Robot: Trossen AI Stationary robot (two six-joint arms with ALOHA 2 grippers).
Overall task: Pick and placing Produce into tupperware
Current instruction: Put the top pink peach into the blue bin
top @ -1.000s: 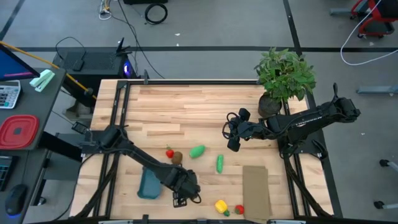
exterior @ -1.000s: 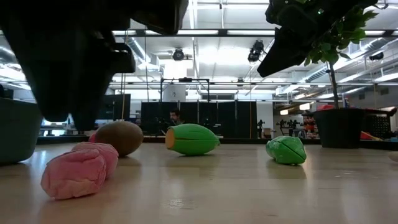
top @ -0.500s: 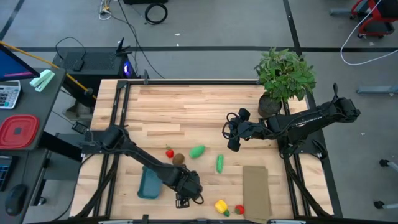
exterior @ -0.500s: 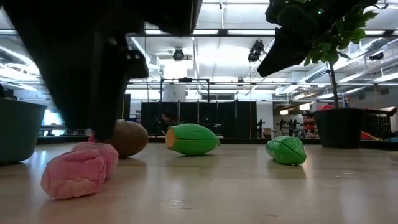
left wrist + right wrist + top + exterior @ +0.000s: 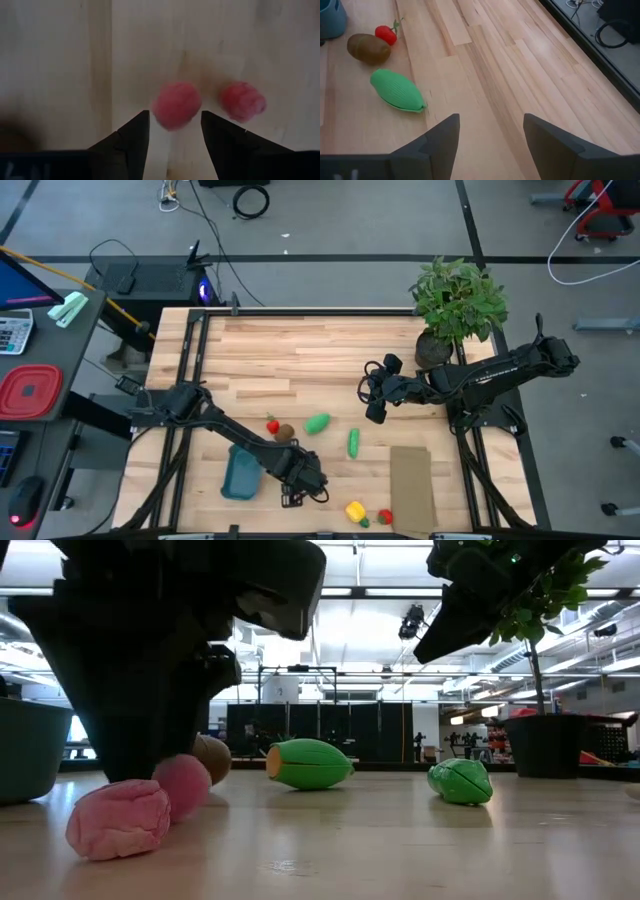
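My left gripper (image 5: 174, 131) hangs spread over a fuzzy, round pink toy fruit (image 5: 176, 105) near the wooden table's (image 5: 300, 350) front edge; its bumpy twin (image 5: 243, 101) lies beside. My right gripper (image 5: 490, 135) waits spread.

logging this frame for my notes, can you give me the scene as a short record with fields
left hand: low over the near table edge, fingers open either side of a pink piece, not closed on it
second pink piece: on the table beside the first
right hand: open, waiting above bare table near the potted plant
tupperware: teal, beside the left arm, contents unclear
loose produce: two green pieces, brown one, yellow one
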